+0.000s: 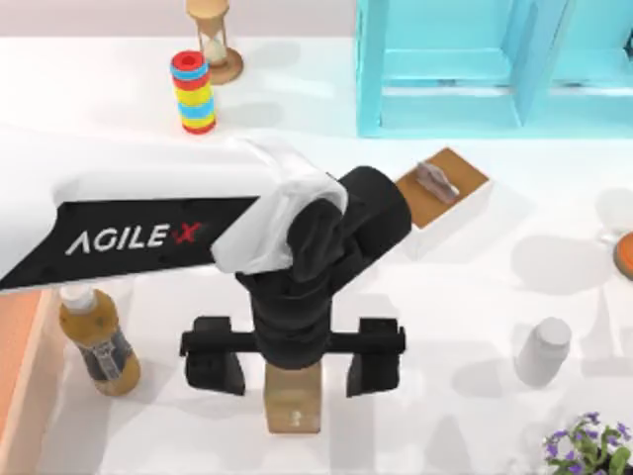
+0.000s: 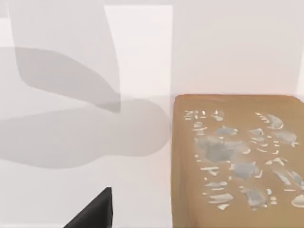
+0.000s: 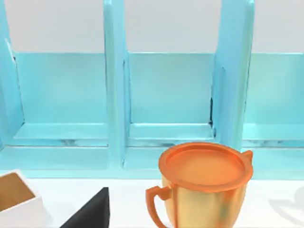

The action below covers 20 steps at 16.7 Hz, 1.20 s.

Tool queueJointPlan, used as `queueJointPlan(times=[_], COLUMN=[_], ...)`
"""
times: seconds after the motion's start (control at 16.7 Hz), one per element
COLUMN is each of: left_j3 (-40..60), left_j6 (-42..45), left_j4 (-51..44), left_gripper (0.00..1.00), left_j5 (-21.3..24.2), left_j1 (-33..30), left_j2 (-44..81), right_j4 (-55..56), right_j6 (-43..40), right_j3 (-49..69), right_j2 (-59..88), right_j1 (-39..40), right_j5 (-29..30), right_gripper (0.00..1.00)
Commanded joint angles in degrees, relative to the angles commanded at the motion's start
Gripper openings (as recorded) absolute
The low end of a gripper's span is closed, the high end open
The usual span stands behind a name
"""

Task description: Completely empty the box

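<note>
Top view: left gripper [image 1: 293, 368] w/ jaws spread wide, holding nothing, straddling brown block [image 1: 293, 401] on counter [image 1: 465, 327]. You'd centre, drop lower before closing. Right jaws: can't tell.

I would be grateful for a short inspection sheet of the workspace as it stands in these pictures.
Surface: white table, shadows on it.
Job's things: box at the table's left edge, cut off by the frame; contents cannot be told.
Clutter: brown block under the left claw; brown bottle beside the box; ring stack; hourglass; white box with handle; white bottle; orange cup; flowers.
Grippers: left claw open, straddling the block from above; right claw parked near the cup, facing the shelf.
Cables: nothing seen.
Surroundings: turquoise shelf at the back.
</note>
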<state>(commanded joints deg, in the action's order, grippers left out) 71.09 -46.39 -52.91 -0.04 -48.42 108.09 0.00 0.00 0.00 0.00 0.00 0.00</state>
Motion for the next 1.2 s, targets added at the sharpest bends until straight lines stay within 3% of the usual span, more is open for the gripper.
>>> queueJointPlan(times=[0.42, 0.84, 1.02, 1.2], left_j3=[8.9, 10.0, 12.7, 16.3], left_j6=[-0.1, 0.5, 5.8, 16.0], left_j4=[-12.9, -14.1, -15.5, -17.7], left_gripper=[1.0, 1.0, 1.0, 1.0], left_j5=[0.0, 0.0, 0.0, -0.1], left_j1=[-0.1, 0.7, 5.9, 15.9], left_j2=[-4.0, -3.9, -2.6, -1.0], right_j4=[0.0, 0.0, 0.0, 0.0], right_j6=[0.0, 0.0, 0.0, 0.0], right_j3=[0.0, 0.0, 0.0, 0.0], right_j2=[0.0, 0.0, 0.0, 0.0], right_j1=[0.0, 0.0, 0.0, 0.0], right_j5=[0.0, 0.0, 0.0, 0.0], right_gripper=[1.0, 1.0, 1.0, 1.0])
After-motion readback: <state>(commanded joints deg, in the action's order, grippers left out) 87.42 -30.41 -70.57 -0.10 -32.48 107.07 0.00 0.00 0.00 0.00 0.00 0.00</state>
